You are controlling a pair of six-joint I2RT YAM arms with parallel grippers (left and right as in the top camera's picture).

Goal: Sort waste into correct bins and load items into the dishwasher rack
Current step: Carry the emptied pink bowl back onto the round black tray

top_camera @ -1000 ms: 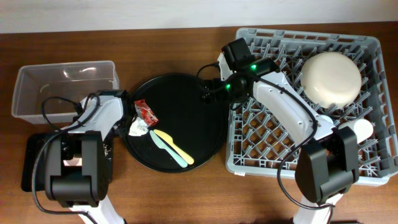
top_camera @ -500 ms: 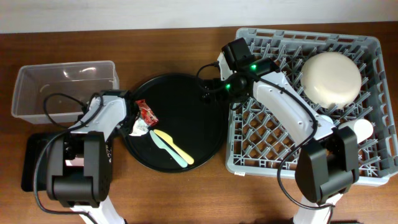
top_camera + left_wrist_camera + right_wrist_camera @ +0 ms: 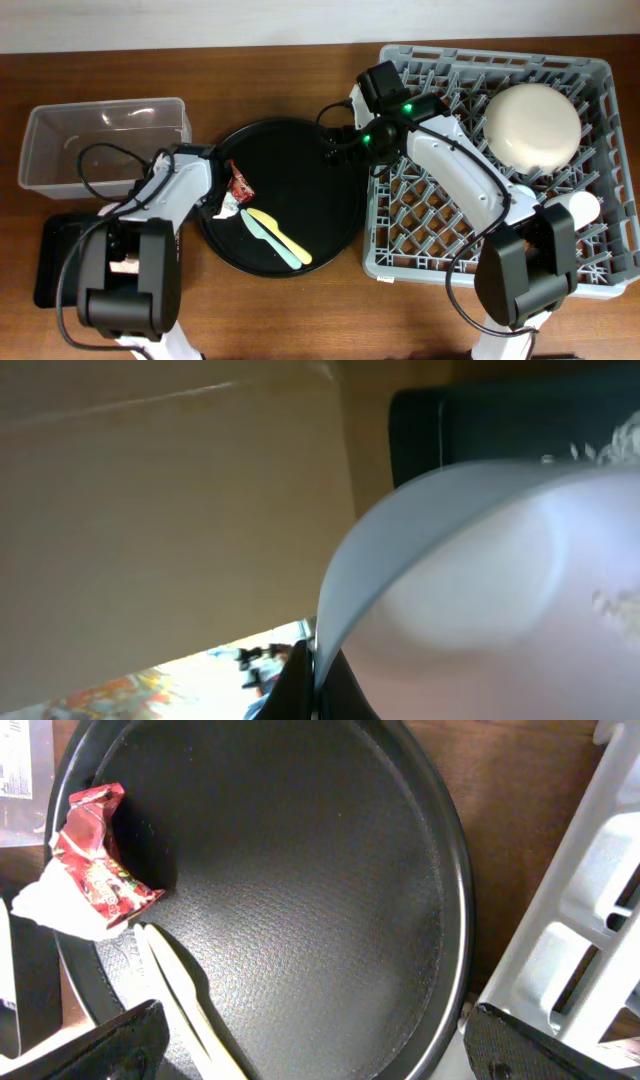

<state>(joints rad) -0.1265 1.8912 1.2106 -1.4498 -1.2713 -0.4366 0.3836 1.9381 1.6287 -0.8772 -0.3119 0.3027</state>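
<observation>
Overhead | left gripper [image 3: 216,193] pressed together above black rectangular tray, left of round black tray; grasp unclear | right gripper [image 3: 320,1050] spread wide over tray | utensils [image 3: 278,237] on tray | cream bowl [image 3: 532,125] in rack [image 3: 420,235]

Round black tray [image 3: 320,170]: one, mid-table.
- On its left part: red wrapper [image 3: 238,182], one; white napkin [image 3: 222,206], one.
- Also on it, plastic utensils, two: yellow utensil [image 3: 262,225], one; mint-green utensil [image 3: 293,251], one.
- Left of it: clear tub [image 3: 60,150], one; black rectangular tray [image 3: 48,262], one, partly hidden.
- Right of it: grey dishwasher rack [image 3: 440,235], one. It holds one cream bowl [image 3: 533,125] and one white cup [image 3: 583,208].

Robot arms, two: left arm [image 3: 172,190], right arm [image 3: 460,170].
</observation>
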